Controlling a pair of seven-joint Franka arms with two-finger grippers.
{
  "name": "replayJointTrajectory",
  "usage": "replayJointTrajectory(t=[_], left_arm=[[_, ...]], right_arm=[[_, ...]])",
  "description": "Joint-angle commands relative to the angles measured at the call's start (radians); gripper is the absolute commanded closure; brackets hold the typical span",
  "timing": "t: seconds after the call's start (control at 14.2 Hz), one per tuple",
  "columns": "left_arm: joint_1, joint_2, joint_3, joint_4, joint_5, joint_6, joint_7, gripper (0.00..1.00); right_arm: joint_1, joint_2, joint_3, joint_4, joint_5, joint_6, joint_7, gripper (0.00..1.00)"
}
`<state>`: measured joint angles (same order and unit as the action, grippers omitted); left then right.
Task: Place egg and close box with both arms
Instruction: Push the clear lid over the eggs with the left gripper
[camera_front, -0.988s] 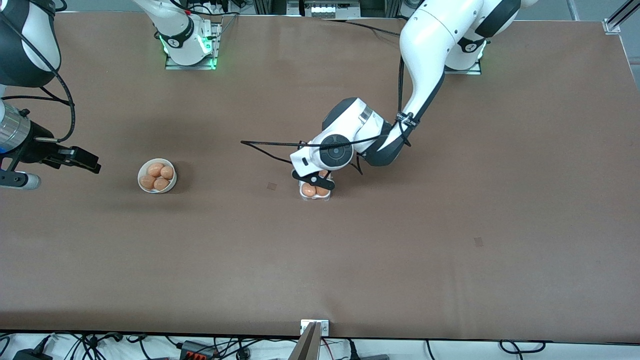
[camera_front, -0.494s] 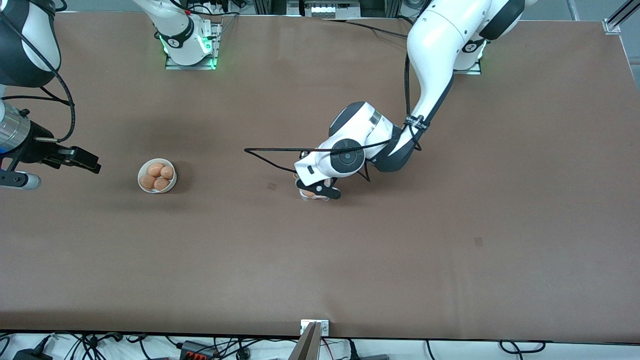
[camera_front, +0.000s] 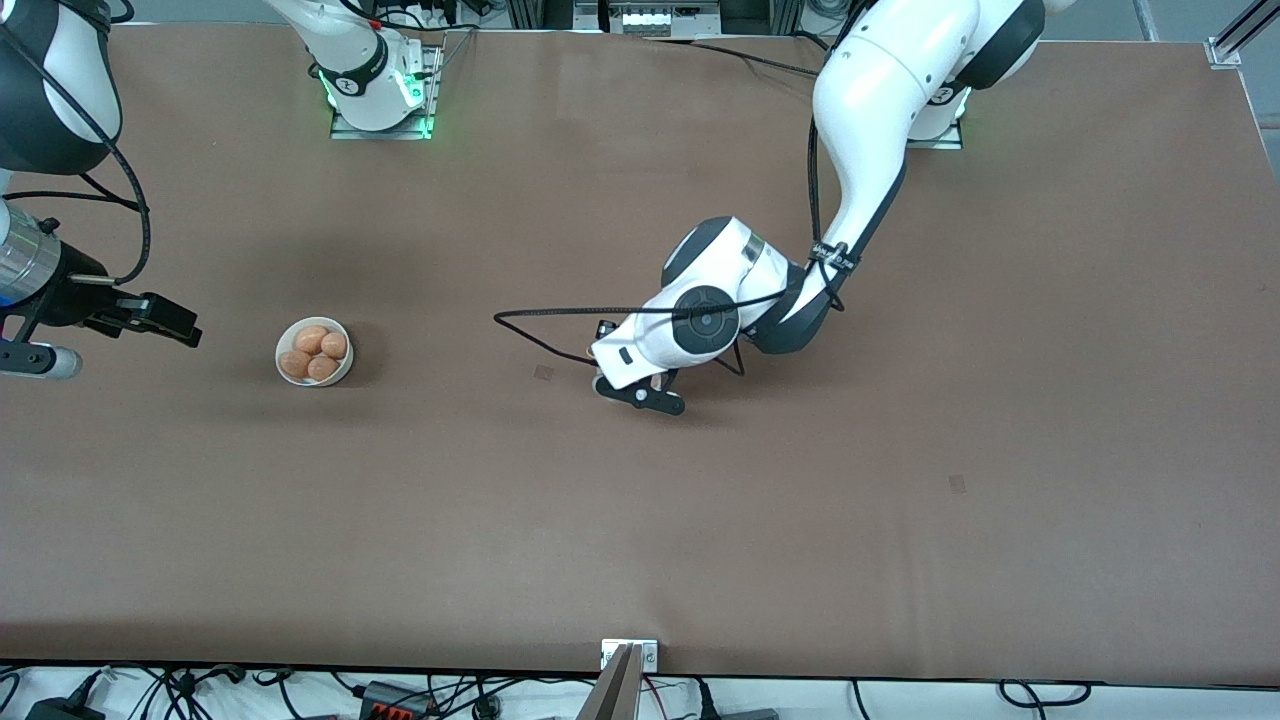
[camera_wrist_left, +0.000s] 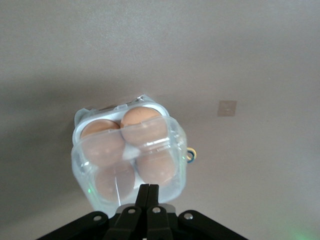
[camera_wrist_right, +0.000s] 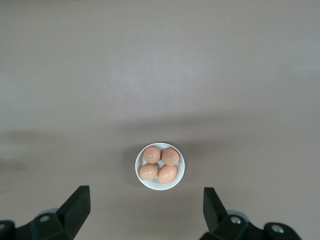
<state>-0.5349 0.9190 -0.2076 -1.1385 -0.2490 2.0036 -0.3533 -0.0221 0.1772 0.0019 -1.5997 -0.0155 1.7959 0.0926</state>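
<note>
My front camera sits high across the brown table (camera_front: 900, 520), looking steeply down, both arm bases along the frame's top edge. My left wrist camera looks down close onto the clear-plastic four-cell egg box (camera_wrist_left: 129, 155), mid-frame. My right wrist camera hangs higher over the round white bowl of eggs (camera_wrist_right: 160, 166), which the front view shares at centre-left (camera_front: 314, 351).

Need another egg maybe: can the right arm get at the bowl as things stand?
Probably yes: the right gripper hangs open above the bowl, with nothing between them.
</note>
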Motion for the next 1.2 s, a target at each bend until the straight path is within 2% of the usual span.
replayJointTrajectory(t=[0.0, 0.35, 0.63, 0.85, 1.13], left_arm=[[-0.01, 0.035, 0.007, 0.043, -0.01, 0.024, 0.022, 1.0], [-0.013, 0.06, 0.008, 0.031, -0.004, 0.113, 0.028, 1.0], [-0.011, 0.066, 0.01, 0.037, 0.008, 0.11, 0.028, 1.0], [0.0, 0.037, 0.004, 0.046, 0.002, 0.01, 0.025, 1.0], [0.087, -0.038, -0.013, 0.049, -0.006, -0.118, 0.028, 0.99]], right_arm=[[-0.01, -0.012, 0.01, -0.011, -0.003, 0.01, 0.001, 0.0], [-0.01, -0.013, 0.01, -0.011, -0.003, 0.008, 0.001, 0.0], [-0.01, -0.01, 0.01, -0.009, -0.009, 0.011, 0.001, 0.0], [-0.012, -0.012, 0.01, -0.005, -0.003, 0.013, 0.001, 0.0], [-0.012, -0.01, 0.01, 0.015, -0.001, 0.01, 0.003, 0.0]])
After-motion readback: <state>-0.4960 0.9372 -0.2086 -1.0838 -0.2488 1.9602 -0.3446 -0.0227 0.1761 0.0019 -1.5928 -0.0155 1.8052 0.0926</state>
